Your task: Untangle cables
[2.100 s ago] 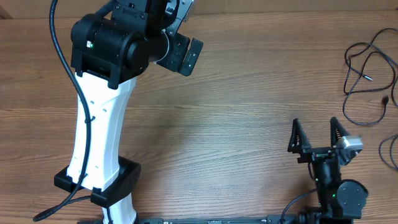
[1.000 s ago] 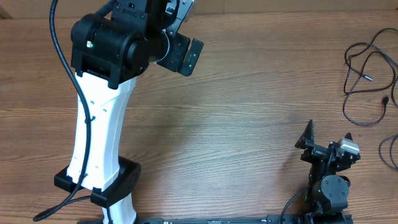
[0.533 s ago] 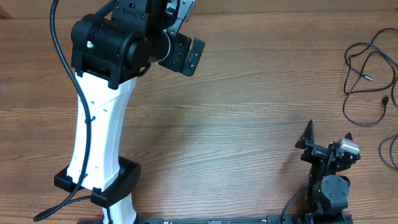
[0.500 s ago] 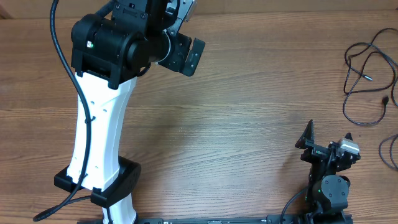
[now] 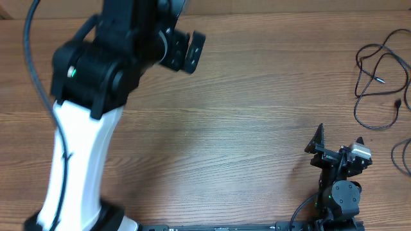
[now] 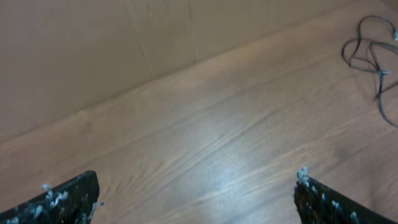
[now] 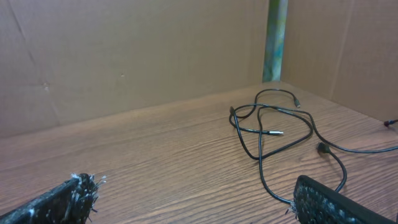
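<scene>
Upper left: left gripper (image 5: 188, 51), fingers apart, empty. Middle: bare table (image 5: 244, 128), nothing in the way. Lower right: right gripper (image 5: 337, 144), spread apart too. Upper right: cables (image 7: 259, 146), flat, far from the left gripper, nearer the right; probably light, limp. Best pinched at an outer loop.

Soft, even light from above leaves hardly a shadow, a pale sheen lies on the surface (image 6: 224, 168) in the smeared left wrist view, the left arm (image 5: 90, 83) blurs overhead, and the cables (image 7: 273, 132) look crisp.
</scene>
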Tool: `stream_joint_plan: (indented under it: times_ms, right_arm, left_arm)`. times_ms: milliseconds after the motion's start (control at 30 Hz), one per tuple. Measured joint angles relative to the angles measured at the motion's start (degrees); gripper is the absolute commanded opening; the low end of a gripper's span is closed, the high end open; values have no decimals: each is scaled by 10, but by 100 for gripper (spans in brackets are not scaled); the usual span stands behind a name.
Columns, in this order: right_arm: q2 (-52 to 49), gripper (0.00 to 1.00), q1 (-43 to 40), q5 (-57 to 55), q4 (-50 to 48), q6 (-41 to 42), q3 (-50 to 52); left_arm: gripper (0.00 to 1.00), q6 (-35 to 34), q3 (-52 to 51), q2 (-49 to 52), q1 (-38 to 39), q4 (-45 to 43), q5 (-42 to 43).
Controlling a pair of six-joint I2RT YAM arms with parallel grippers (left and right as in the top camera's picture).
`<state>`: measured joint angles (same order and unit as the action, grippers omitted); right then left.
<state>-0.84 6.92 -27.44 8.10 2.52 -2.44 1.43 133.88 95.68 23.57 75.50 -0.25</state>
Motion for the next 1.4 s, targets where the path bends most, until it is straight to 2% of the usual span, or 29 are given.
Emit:
stream_joint_plan:
  times_ms: [367,933,1167,1400]
  right_arm:
    - [0,100,0,0,-1,0,0]
    - [0,100,0,0,-2,-2,0]
    - [0,100,0,0,-2,-2,0]
    - [0,100,0,0,-2,-2,0]
  left_arm:
    - [100,0,-465,-299,-1,-232,-4]
    - [100,0,-1033,-716,-31,-553,-4]
    - [100,0,-1194,-869,-37,-681,-4]
    - [99,4,-1274,-945,-73,-787,-4]
